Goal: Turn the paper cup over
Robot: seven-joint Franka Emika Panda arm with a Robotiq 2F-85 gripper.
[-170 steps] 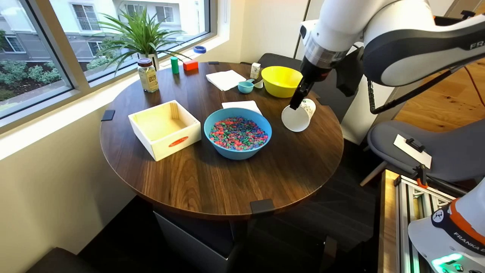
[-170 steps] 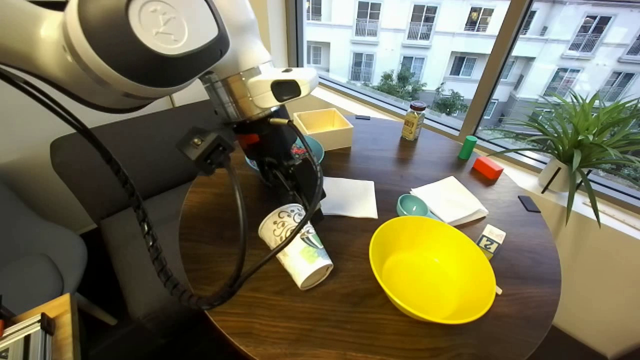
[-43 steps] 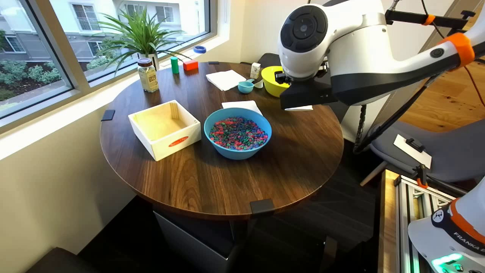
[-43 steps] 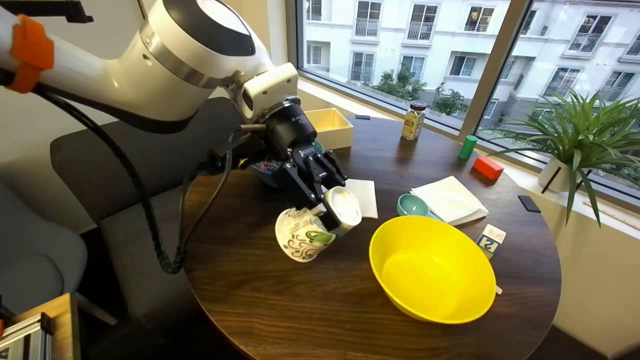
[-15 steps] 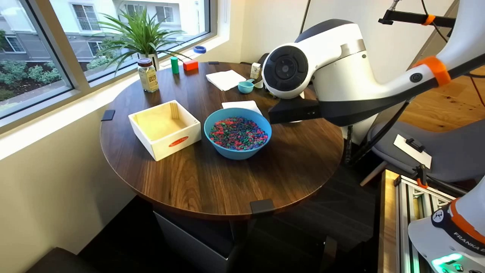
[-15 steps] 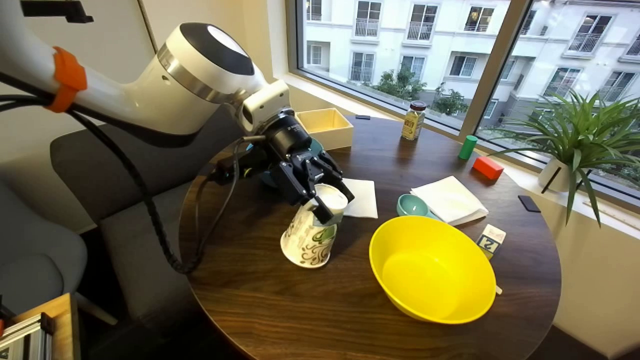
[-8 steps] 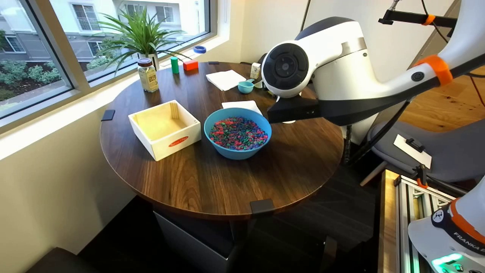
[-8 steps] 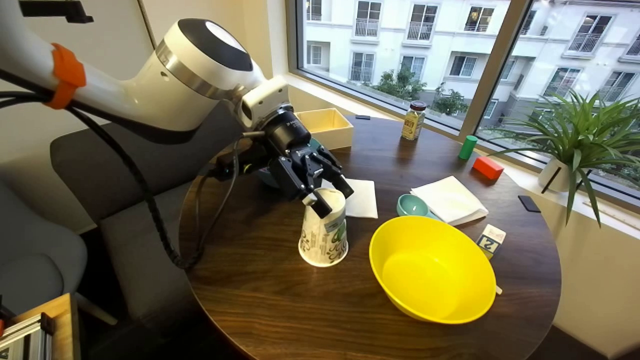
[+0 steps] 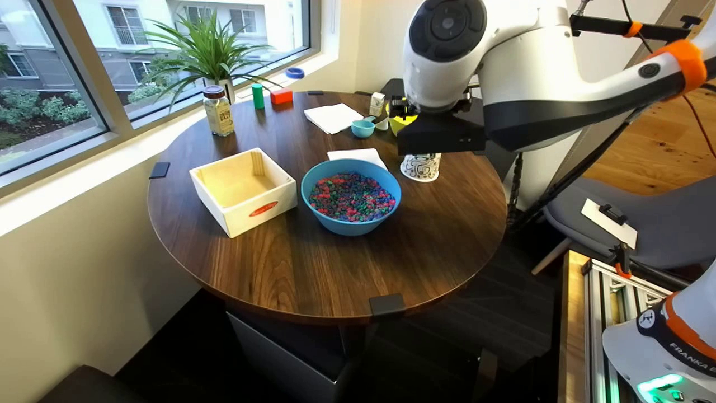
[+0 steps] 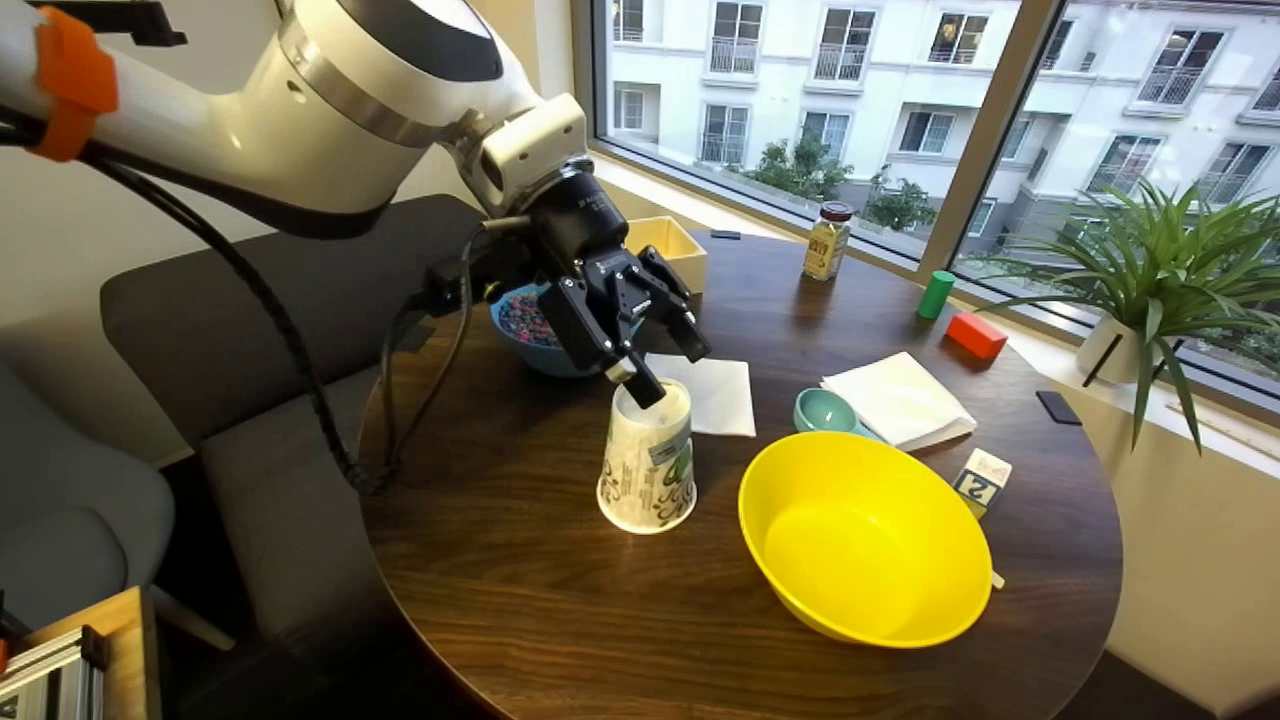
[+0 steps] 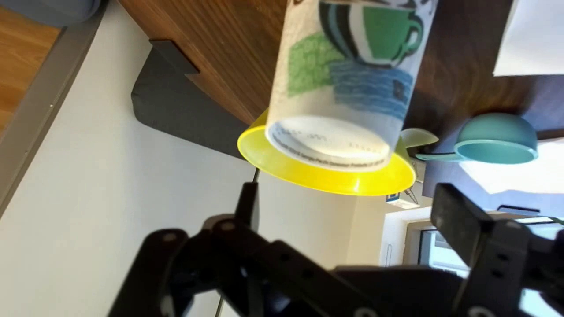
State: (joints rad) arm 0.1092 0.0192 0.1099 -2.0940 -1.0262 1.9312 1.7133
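White tapered paper cup with green-blue print (image 10: pixel 646 468): upside down, base up, rim on your round dark-brown wooden tabletop (image 10: pixel 560 615) | near wide round yellow bowl (image 10: pixel 850 560) and flat white paper sheet (image 10: pixel 722 395) | your black two-finger tool (image 10: pixel 672 368): spread, just above cup, apart from it in your wrist view

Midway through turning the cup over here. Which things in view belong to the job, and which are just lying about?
For the job:
cup, mouth down
gripper, open

Just lying about:
yellow bowl
blue bowl
box
jar
green cylinder
red block
teal scoop
white sheets
number block
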